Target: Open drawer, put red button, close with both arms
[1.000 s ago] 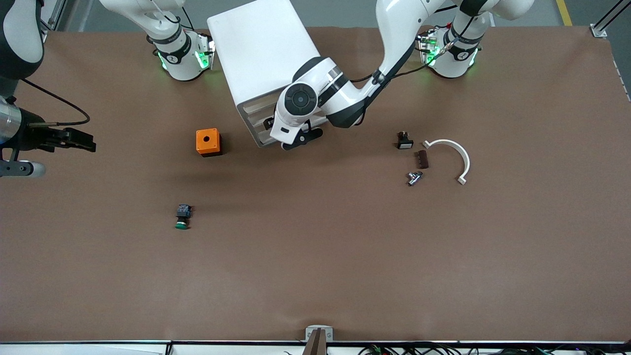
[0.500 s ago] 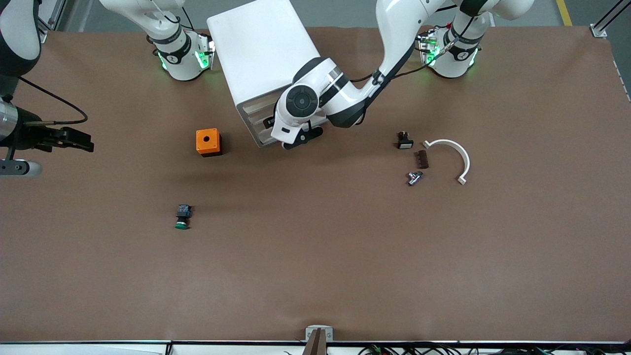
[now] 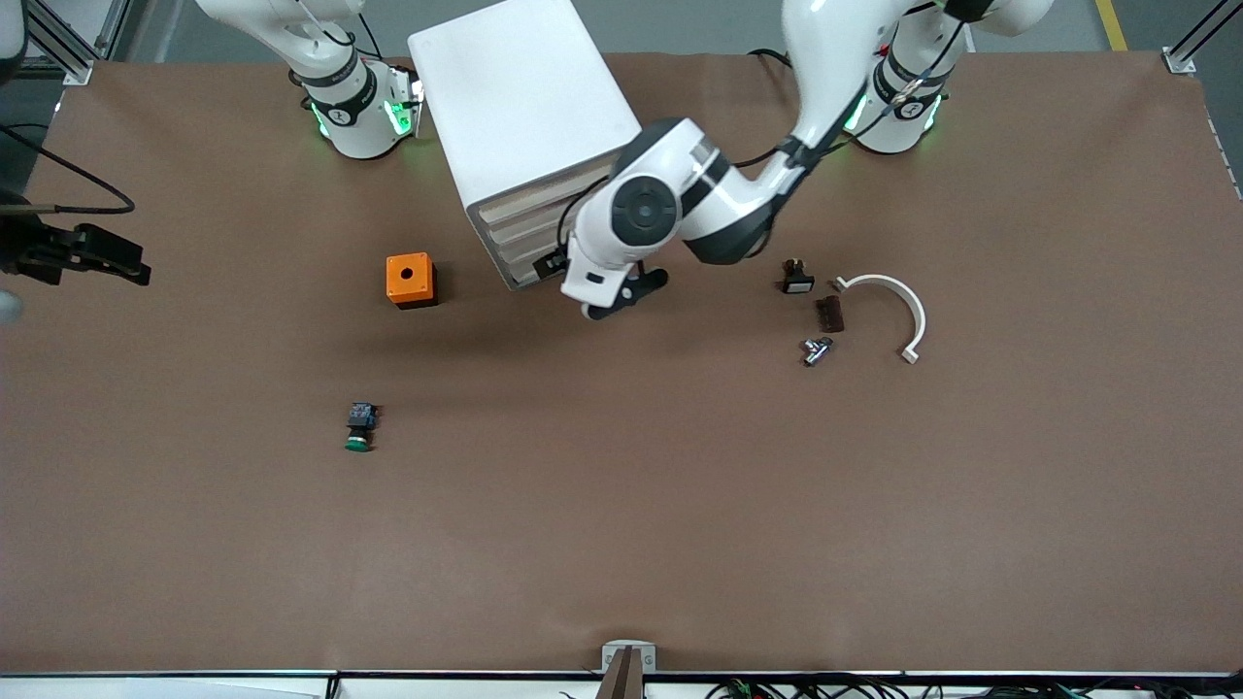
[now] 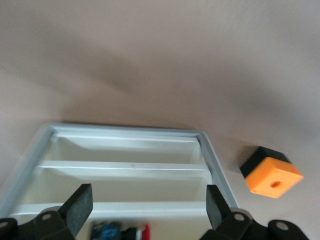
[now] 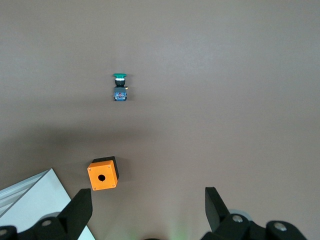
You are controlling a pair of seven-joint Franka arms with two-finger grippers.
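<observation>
Drawers of the white cabinet (image 3: 529, 116) face the left tool (image 3: 604, 283), whose spread fingers (image 4: 80, 206) grip nothing. Just inside its wrist view, a red button (image 4: 145, 232) lies in a drawer (image 4: 125, 197). Orange box (image 3: 410, 280) sits beside the cabinet, green button (image 3: 359, 427) nearer the camera. Right tool (image 3: 92, 254) waits, spread and empty, at the surface (image 3: 621, 505) edge.

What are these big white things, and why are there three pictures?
They are two robot arms with two-finger grippers. One picture looks down on the brown table; the other two come from cameras on the wrists. The left gripper is open at the front of the white drawer cabinet. The right gripper waits open over the right arm's end of the table. Neither holds anything. On the table lie an orange box with a hole, a green-capped button and a white curved piece.
</observation>
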